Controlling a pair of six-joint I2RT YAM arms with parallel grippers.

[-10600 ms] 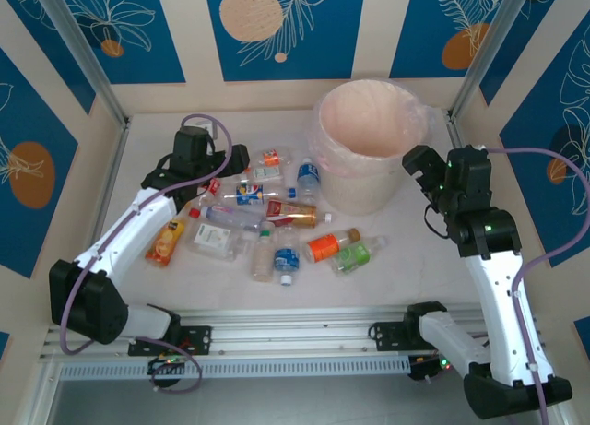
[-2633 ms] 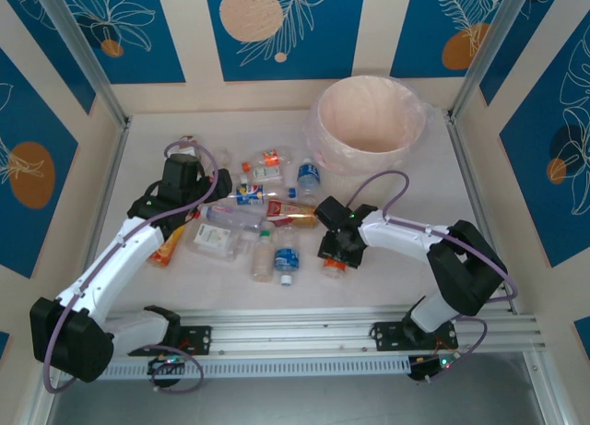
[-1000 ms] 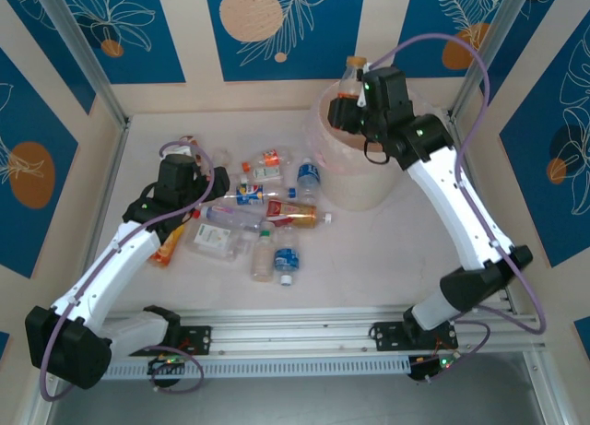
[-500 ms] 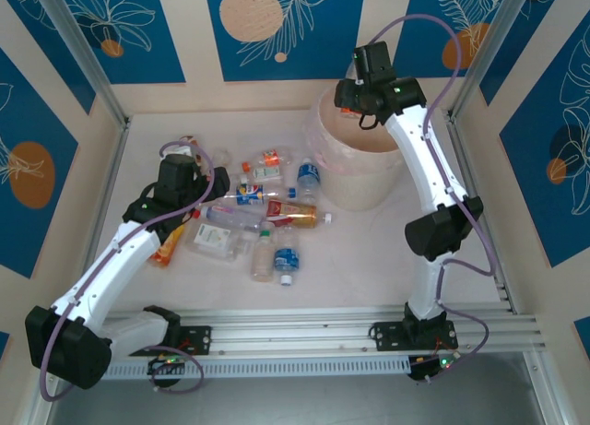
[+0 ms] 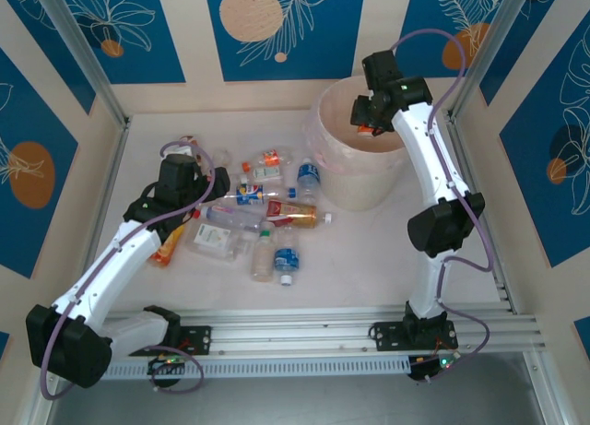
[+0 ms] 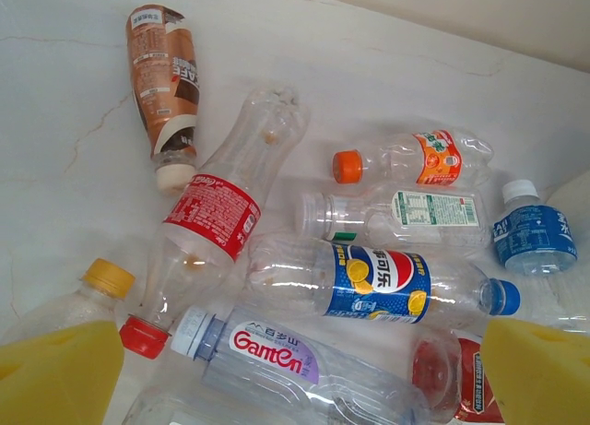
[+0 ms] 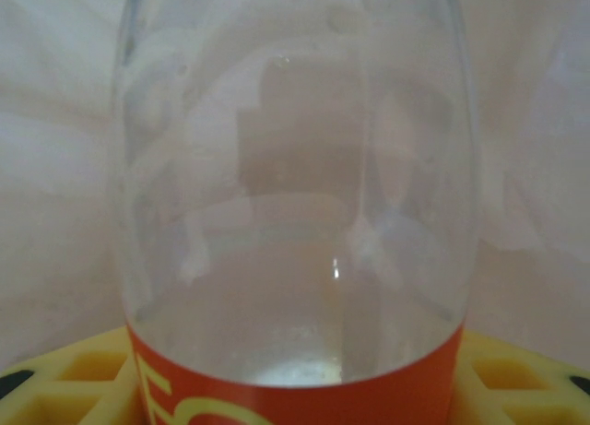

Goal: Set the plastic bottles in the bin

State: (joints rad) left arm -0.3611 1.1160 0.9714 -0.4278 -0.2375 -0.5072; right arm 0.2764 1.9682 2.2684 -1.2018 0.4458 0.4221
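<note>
Right tool, clamped on an orange-labelled bottle, has swung up from the counter into the bin mouth, ready to release. Left tool, wide open, hovers over remaining bottles, left.

A pale marbled tabletop sits between cream walls hung with blue panels showing peach circles and white leaves.
</note>
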